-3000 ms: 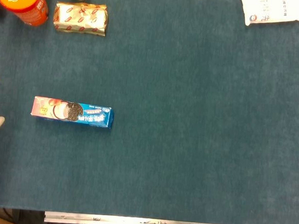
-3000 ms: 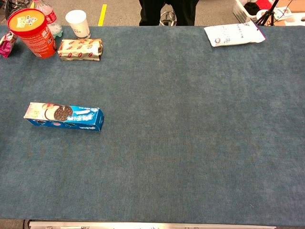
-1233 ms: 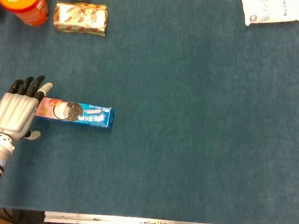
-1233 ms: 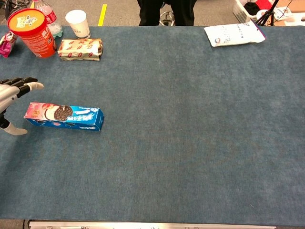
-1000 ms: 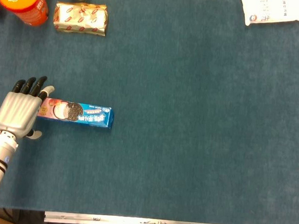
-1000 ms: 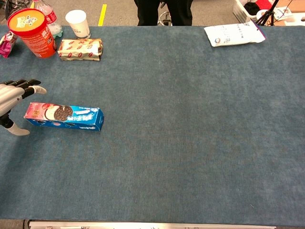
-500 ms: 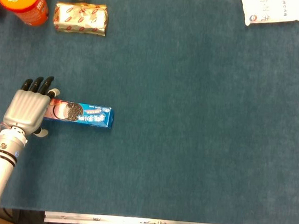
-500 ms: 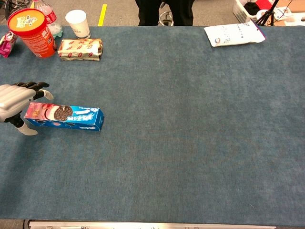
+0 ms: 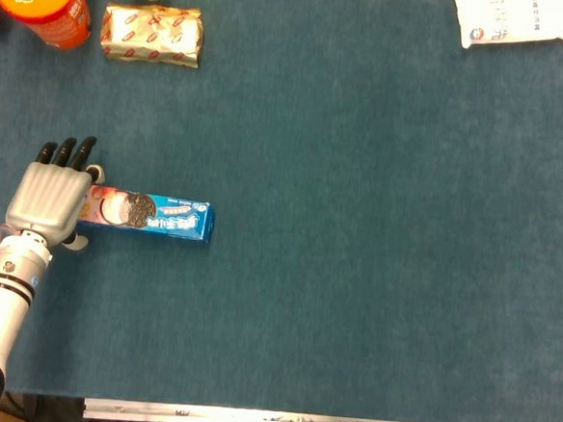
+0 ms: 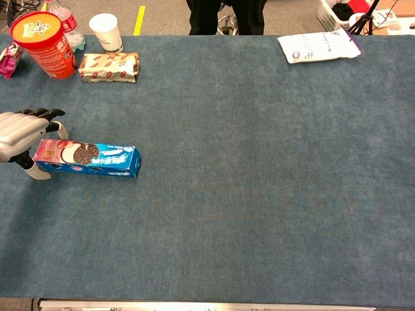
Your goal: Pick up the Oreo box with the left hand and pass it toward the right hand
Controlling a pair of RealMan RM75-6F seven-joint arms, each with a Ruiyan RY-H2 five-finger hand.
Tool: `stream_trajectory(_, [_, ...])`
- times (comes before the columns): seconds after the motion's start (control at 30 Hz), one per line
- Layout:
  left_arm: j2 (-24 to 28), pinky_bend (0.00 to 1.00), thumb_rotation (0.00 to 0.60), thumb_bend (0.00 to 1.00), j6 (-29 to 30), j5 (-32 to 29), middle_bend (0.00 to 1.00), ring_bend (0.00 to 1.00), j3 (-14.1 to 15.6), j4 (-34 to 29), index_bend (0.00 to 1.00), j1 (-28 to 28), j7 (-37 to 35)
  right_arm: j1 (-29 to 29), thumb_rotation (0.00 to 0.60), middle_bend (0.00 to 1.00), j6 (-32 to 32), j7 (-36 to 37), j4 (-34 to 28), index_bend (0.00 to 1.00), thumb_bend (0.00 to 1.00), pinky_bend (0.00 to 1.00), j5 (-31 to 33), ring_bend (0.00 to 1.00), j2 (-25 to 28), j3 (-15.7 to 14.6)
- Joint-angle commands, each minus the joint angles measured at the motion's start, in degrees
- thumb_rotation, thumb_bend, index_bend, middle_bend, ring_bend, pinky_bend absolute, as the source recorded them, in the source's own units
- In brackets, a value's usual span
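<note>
The Oreo box lies flat on the blue surface, toward its left side, long axis running left to right. The left hand sits over the box's left end, fingers spread and extended past the far edge, thumb down by the near edge. It straddles the end but has not closed on it; it grasps nothing yet. The right hand is not in either view.

The box looks like thin printed cardboard: probably light and stiff along its length, but likely to dent if squeezed hard, and the glossy print may be a little slippery. Held only at the end, it would tend to droop or twist. A better hold is probably across the narrow width nearer the middle, thumb on the near long side and fingers on the far one, with moderate pressure.

An orange tub and a gold packet lie close together at the far left, and a white bag well apart at the far right.
</note>
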Motion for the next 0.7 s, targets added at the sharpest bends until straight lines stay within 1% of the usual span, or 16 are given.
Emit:
stream_trajectory(0.03, [-0.5,0.1,0.6,0.1,0.4,-0.4,0.0,0.0,0.0,0.7,0.31,-0.2,-0.3,0.0,0.6,0.3,-0.1,0.0,0.0,0.37,0.18,0.45,0.0,0.31,0.0,-0.1])
stream_trajectory(0.23, [-1.6,0.1,0.6,0.11,1.3,0.7,0.0,0.0,0.1,2.6,0.38,-0.2,-1.6,0.0,0.6,0.3,-0.3,0.0,0.2,0.37,0.18,0.45,0.1,0.31,-0.2,-0.2])
stream_trajectory(0.47, [-2.8,0.13,0.6,0.11,2.5,2.3,0.0,0.0,0.4,4.0,0.45,0.0,-2.5,-0.1,0.6,0.3,-0.4,0.2,0.3,0.37,0.18,0.45,0.1,0.31,-0.3,-0.3])
stream_trajectory(0.7, [-3.8,0.17,0.6,0.11,3.8,4.1,0.0,0.0,0.3,5.0,0.56,0.8,-4.8,-0.1,0.6,0.3,-0.5,0.3,0.5,0.37,0.18,0.45,0.1,0.31,-0.4,-0.3])
